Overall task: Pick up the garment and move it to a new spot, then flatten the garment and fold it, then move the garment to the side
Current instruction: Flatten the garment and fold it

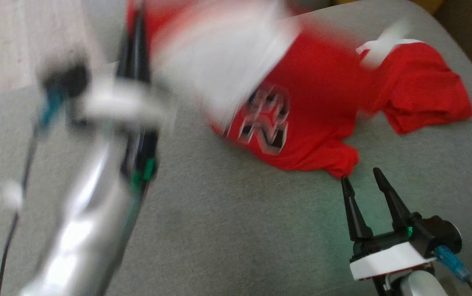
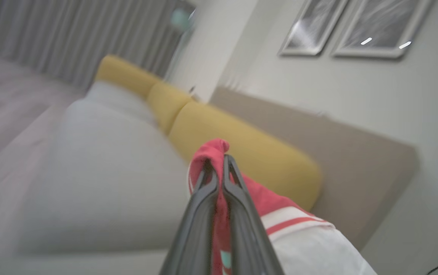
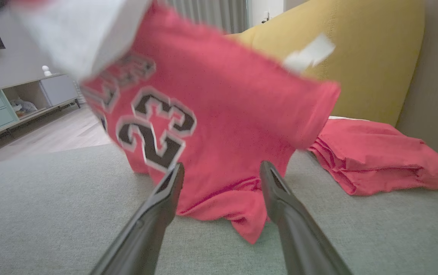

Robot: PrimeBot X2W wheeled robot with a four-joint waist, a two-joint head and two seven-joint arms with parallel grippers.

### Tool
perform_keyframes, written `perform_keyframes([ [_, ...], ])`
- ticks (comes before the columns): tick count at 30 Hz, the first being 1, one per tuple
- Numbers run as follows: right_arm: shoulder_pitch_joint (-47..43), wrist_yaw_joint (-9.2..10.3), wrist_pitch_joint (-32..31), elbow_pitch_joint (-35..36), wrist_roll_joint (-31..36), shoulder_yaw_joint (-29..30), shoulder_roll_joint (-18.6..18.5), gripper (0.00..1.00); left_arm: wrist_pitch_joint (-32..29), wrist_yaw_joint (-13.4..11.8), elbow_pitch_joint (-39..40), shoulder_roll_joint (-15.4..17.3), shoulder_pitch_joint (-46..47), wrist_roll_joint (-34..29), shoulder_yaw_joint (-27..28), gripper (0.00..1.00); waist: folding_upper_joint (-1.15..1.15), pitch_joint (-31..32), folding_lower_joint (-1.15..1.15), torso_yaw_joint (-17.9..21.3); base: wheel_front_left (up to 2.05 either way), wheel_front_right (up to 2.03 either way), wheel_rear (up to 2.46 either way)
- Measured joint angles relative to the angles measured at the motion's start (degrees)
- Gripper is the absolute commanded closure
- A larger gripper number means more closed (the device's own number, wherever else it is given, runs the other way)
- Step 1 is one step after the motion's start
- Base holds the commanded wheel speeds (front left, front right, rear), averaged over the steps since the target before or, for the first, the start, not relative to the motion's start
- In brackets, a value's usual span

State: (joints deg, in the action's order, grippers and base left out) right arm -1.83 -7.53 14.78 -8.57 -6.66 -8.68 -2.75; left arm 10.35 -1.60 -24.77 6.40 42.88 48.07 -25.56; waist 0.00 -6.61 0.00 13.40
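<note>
On the grey sofa seat (image 1: 219, 230), the left gripper (image 2: 218, 162) pinches the red garment (image 1: 322, 102), lifting it. The right gripper (image 1: 361, 174) gapes near its hem. Seemingly mid swing; next, release it flat onto the seat.

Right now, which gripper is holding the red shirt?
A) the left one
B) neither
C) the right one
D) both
A: the left gripper is pinched shut on a fold of the shirt, while the right gripper stands open near the hem, gripping nothing.
</note>
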Motion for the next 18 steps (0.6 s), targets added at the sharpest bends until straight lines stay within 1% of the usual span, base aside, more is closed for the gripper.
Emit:
perform_keyframes([
  [1,0.00,0.00,0.00,-0.02,0.00,0.03,0.00,0.00,-0.49,0.10,-1.47,1.23,-4.39,0.41,-0.12,1.00,0.00,-0.27,0.00,-0.50,0.00,0.00,0.00],
  [2,0.01,0.00,0.00,-0.03,0.01,0.03,0.01,0.00,-0.12,0.10,-2.99,2.12,-8.34,0.94,0.16,0.73,0.00,-0.62,0.00,-0.98,0.00,0.00,0.00],
  [3,0.01,0.00,0.00,-0.03,0.01,0.03,0.01,0.00,-0.12,0.10,-2.99,2.12,-8.34,0.94,0.16,0.73,0.00,-0.62,0.00,-0.98,0.00,0.00,0.00],
  [4,0.02,0.00,0.00,-0.10,0.02,-0.08,0.01,0.00,0.83,0.09,-4.77,2.64,-11.57,1.36,0.80,0.18,0.00,-1.08,0.00,-1.40,0.00,0.00,0.00],
  [5,0.14,0.00,0.00,-0.25,0.09,-0.35,0.01,0.00,1.81,0.11,-6.54,3.02,-13.94,1.40,1.59,0.00,0.00,-1.60,0.00,-1.75,0.00,0.00,0.00],
  [7,0.33,0.00,0.00,-0.44,0.13,-0.78,0.04,0.00,3.23,0.10,-9.07,3.25,-15.97,0.98,3.04,0.00,0.00,-2.61,0.00,-2.32,0.00,0.00,0.00],
  [10,1.07,0.00,0.00,-0.53,0.18,-0.76,0.05,0.00,3.93,0.42,-9.22,2.37,-15.97,-2.64,5.31,0.00,0.00,-3.89,0.01,-3.11,0.00,0.00,0.00],
  [11,1.35,0.00,0.00,-0.55,0.19,-0.65,0.05,0.00,3.93,0.29,-7.91,1.92,-16.06,-5.05,6.60,0.00,0.00,-4.23,0.00,-3.43,0.00,0.00,0.00],
  [14,1.92,0.00,0.00,-0.68,0.20,-0.58,0.05,0.00,4.03,-1.79,-0.77,0.32,-18.26,-15.77,10.48,0.00,0.00,-5.07,0.00,-4.30,0.00,0.00,0.00],
  [15,1.99,0.00,0.00,-0.86,0.19,-0.52,0.05,0.00,4.20,-2.74,4.44,-0.88,-22.17,-22.01,12.05,0.00,0.00,-5.42,0.00,-4.72,0.00,0.00,0.00],
  [16,1.99,0.00,0.00,-0.89,0.19,-0.45,0.05,0.00,4.28,-2.94,6.41,-1.46,-24.61,-24.63,12.15,0.00,0.00,-5.53,0.00,-4.92,0.00,0.00,0.00],
  [18,1.99,0.00,0.00,-0.97,0.19,-0.33,0.05,0.00,4.30,-2.49,8.91,-2.47,-29.73,-28.80,10.77,0.00,0.00,-5.67,0.00,-5.34,0.00,0.00,0.00],
])
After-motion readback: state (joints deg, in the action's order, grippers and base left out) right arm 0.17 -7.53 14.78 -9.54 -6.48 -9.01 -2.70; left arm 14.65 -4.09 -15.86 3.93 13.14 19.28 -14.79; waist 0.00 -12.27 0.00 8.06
